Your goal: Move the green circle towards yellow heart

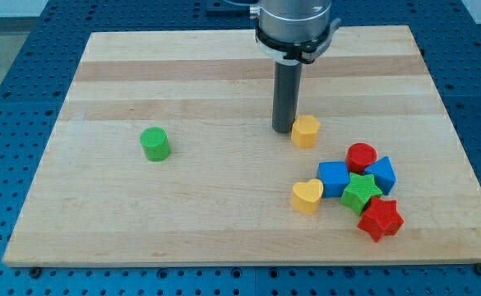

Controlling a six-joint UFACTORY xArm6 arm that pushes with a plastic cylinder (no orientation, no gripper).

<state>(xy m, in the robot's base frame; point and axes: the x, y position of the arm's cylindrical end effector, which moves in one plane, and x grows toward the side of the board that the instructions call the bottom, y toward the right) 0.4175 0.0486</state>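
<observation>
The green circle (pixel 154 144) stands alone on the left half of the wooden board (pixel 224 222). The yellow heart (pixel 307 196) lies at the lower right, at the left edge of a cluster of blocks. My tip (pixel 284 129) rests on the board at the upper middle, just left of a yellow hexagon block (pixel 306 131), touching or nearly touching it. The tip is far to the right of the green circle and above the yellow heart.
The cluster at the lower right holds a blue block (pixel 334 178), a red cylinder (pixel 361 156), a second blue block (pixel 381 174), a green star (pixel 360 193) and a red star (pixel 380 219). The board's right edge is close to them.
</observation>
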